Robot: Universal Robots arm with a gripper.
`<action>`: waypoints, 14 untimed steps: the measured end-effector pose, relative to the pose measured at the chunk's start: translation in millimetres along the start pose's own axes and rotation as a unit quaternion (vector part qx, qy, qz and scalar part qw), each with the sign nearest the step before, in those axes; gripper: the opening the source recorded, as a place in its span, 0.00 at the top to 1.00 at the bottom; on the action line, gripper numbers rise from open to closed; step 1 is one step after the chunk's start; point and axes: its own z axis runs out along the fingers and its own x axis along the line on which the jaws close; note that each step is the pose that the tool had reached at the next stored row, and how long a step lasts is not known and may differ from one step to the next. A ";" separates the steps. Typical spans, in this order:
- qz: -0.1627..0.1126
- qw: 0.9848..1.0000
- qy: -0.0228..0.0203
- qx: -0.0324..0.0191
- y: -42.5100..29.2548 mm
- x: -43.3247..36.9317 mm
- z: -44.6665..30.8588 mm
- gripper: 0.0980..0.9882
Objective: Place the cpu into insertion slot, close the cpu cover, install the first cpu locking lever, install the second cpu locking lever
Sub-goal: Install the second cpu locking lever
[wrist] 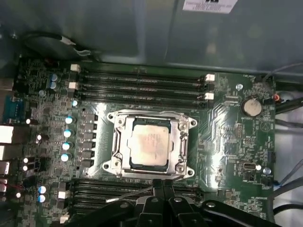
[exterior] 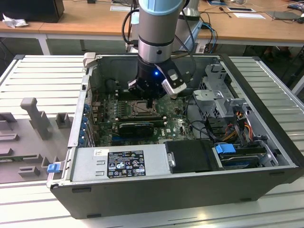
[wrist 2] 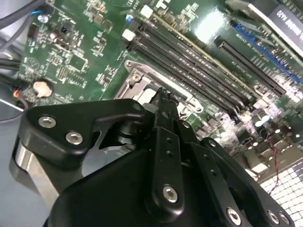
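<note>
The gripper (wrist: pixel 163 189), fingers pressed together and empty, hovers at the insertion slot (wrist: pixel 150 144) edge. Inside the slot lies the cpu (wrist: pixel 150 142), with the cpu cover (wrist: pixel 178 142) closed around it. I judge the locking lever step is in hand.

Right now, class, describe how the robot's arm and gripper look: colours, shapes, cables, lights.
The arm is a silver-grey cylinder with a pale blue cap and black cables looping beside it. Its black wrist block carries a small blue light. The gripper is matte black, built of angular linkage plates fastened with silver screws.
</note>
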 end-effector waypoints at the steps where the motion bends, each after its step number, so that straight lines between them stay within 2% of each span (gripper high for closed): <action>1: 0.000 1.000 0.000 0.000 -2.0 0.3 0.3 0.99; 2: -0.001 1.000 0.000 -0.001 -5.1 0.7 0.8 0.99; 4: -0.002 1.000 0.000 -0.004 -6.0 3.9 1.6 0.99; 6: -0.004 1.000 0.000 -0.007 -7.2 10.9 2.8 0.99; 9: -0.007 1.000 0.000 -0.008 -8.5 22.8 4.4 0.99; 11: -0.008 1.000 0.000 -0.008 -7.9 34.8 6.9 0.99; 14: -0.009 1.000 0.000 -0.008 -8.5 38.7 15.5 0.99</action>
